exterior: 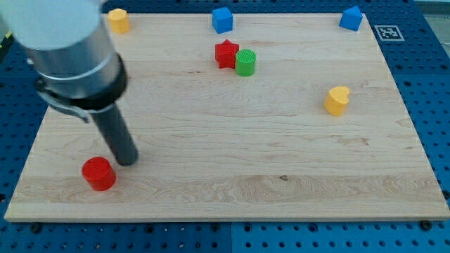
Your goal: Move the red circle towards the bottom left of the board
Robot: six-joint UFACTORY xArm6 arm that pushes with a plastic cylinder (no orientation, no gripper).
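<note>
The small red round plastic block [98, 173] sits near the wooden tabletop's [232, 176] bottom left corner. My tip [126, 161], a plain rod end effector holding nothing, stands just beside its upper right. Pushing too hard could slide it off the edge.
</note>
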